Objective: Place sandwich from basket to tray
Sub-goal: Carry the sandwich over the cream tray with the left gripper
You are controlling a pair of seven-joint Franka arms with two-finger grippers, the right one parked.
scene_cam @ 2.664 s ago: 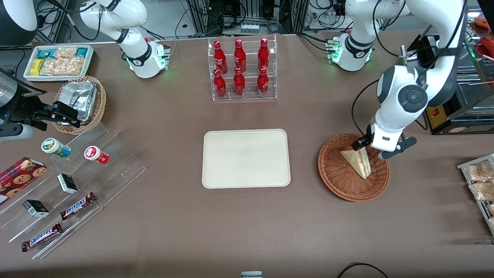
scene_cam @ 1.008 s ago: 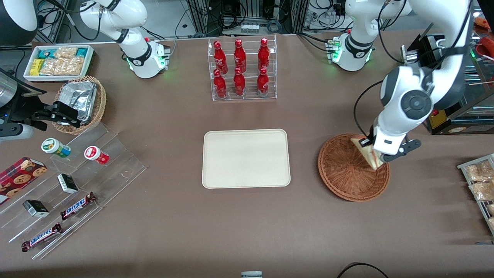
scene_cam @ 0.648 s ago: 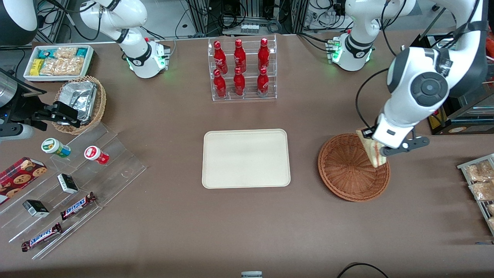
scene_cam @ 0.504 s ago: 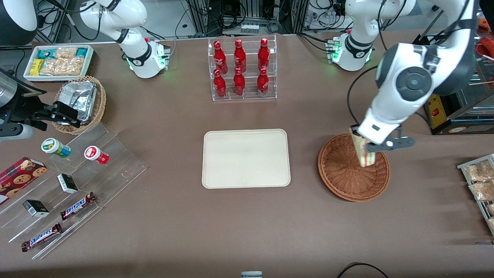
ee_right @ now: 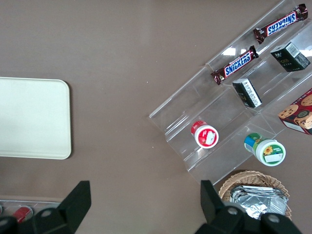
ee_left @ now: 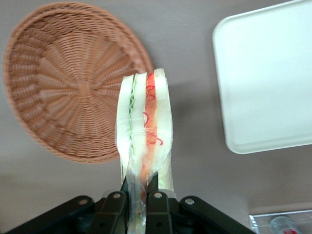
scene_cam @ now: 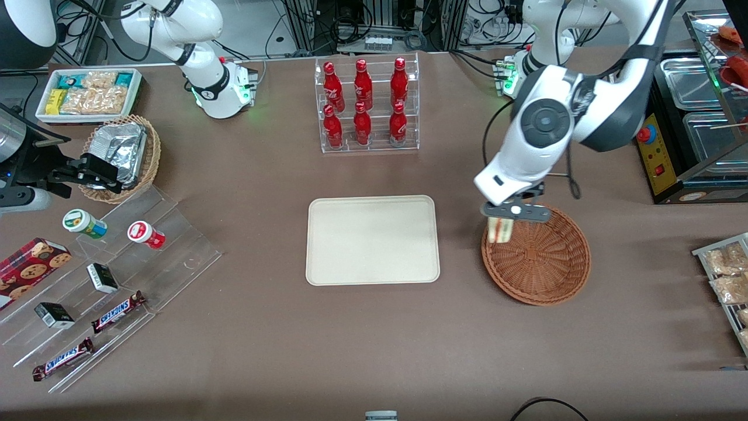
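A brown table seen from above. The gripper point(scene_cam: 506, 213) hangs in the air over the rim of the round wicker basket point(scene_cam: 543, 275), on the edge nearest the tray point(scene_cam: 372, 240). Its jaws are pinched nearly closed on the sandwich point(scene_cam: 501, 230), gripping one end so the wedge hangs below, lifted clear of the basket. In the wrist camera the sandwich point(ee_left: 144, 141) shows a red and green filling between pale bread slices, with the basket point(ee_left: 68, 92) and the tray point(ee_left: 265, 78) lying below it on either side. The tray sits flat at the table's centre.
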